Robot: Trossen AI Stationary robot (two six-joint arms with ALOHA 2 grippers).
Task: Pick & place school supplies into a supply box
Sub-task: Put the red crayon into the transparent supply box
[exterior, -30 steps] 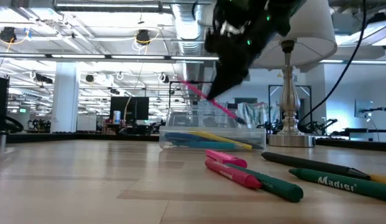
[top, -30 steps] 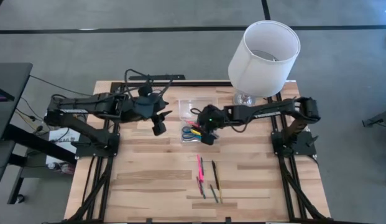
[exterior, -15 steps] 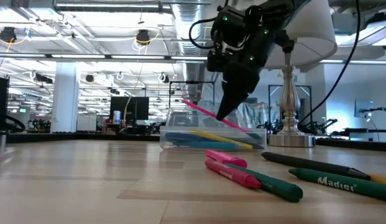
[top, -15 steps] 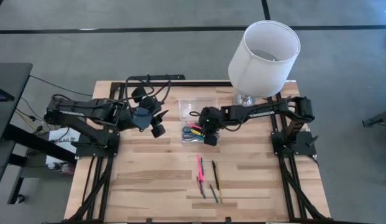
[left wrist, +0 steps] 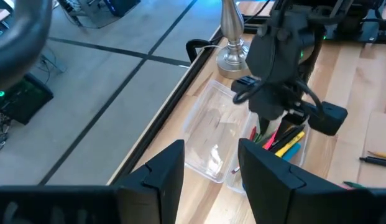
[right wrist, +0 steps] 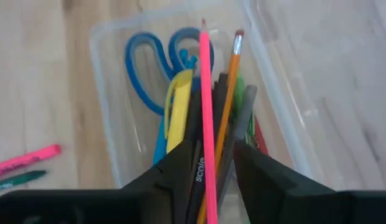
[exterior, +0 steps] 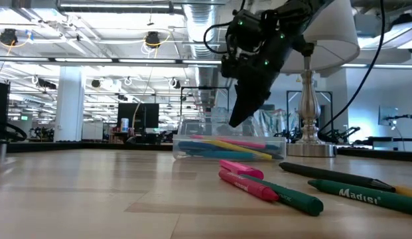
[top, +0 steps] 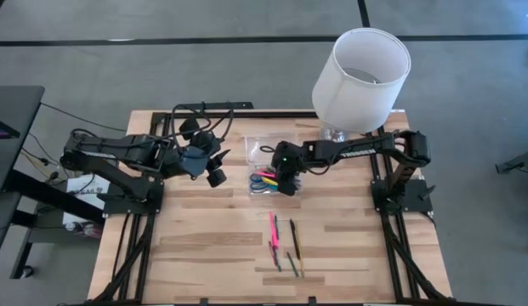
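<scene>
Right gripper [right wrist: 208, 163] directly over clear rectangular plastic supply box [top: 273, 181], fingers apart, straddling thin pink pencil [right wrist: 206, 93] lying in box, long axis parallel to box. Left gripper [top: 216, 172] beside box, fingers apart, empty.

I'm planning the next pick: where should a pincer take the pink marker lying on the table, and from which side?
Grip the pink marker across the middle of its barrel, coming straight down from above. It lies flat on the table, and a thin dark pen lies close alongside, so the fingers probably fit best near the marker's far end, where the gap looks widest.
</scene>
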